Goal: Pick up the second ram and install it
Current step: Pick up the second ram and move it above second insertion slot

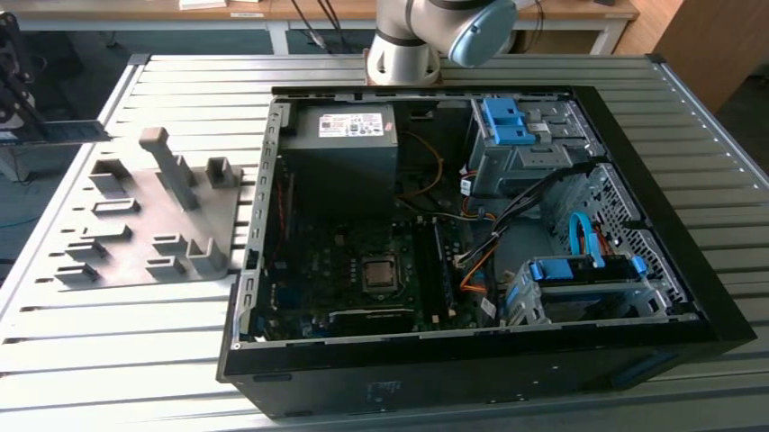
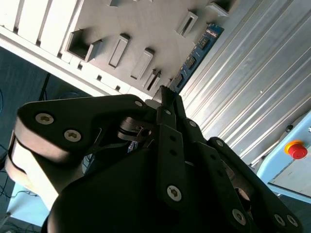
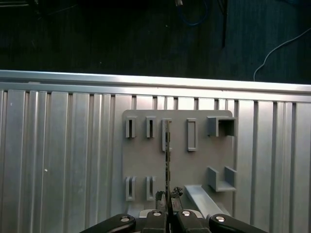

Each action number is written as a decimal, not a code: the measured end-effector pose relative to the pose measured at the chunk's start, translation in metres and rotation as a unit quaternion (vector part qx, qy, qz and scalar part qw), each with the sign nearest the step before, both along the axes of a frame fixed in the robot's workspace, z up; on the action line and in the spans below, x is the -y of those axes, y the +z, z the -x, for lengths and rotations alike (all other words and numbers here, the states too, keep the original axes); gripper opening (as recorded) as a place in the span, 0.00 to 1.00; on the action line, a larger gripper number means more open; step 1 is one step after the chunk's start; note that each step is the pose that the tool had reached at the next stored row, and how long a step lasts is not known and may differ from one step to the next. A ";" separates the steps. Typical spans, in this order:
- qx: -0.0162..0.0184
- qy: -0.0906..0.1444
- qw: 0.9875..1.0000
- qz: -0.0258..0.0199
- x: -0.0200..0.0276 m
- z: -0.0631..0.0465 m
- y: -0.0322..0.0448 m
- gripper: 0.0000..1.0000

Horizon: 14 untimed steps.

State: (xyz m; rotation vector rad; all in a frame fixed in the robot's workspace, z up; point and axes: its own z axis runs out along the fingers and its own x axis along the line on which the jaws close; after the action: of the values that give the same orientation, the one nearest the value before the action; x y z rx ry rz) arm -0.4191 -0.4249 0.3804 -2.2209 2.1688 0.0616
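At the exterior view's left, the grey fixture plate lies flat on the slatted metal counter with its blocks standing upright. Just beside it, toward the middle, sits the open computer case. The motherboard is on its floor, and the blue drive-bay brackets are toward the exterior view's right. Behind the case stands the arm. Its base and one joint are in frame, and the gripper shows at the picture's left edge; the rest is cut off.

In both wrist views the jaws are clamped tight on one end of the second ram, with the black fingers pressed together against the board. The wrist points down at the fixture plate, and the stick juts sideways from the fingertips, out over it. In the first wrist view the ram shows edge-on as a thin dark line, lying over the plate in line with one of its slots. Its far end hangs above the plate, not touching it. In the second wrist view its blue face and a row of dark chips show, while the gripped end is hidden between the fingers.
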 end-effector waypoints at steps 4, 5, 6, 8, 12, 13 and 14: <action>0.000 0.000 1.000 -0.002 0.0000 0.000 0.0064 0.14; 0.000 0.000 1.000 -0.002 0.0000 0.000 0.0066 0.14; 0.000 0.000 1.000 -0.002 0.0000 0.000 0.0065 0.14; 0.000 0.000 1.000 -0.003 0.0000 0.000 0.0066 0.14; 0.000 0.000 1.000 -0.003 0.0000 0.000 0.0067 0.14; 0.000 0.000 1.000 -0.003 0.0000 0.000 0.0067 0.14; 0.000 0.000 1.000 -0.003 0.0000 0.000 0.0067 0.14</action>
State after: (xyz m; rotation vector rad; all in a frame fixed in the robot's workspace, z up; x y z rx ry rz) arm -0.4189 -0.4249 0.3871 -2.2180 2.1660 0.0684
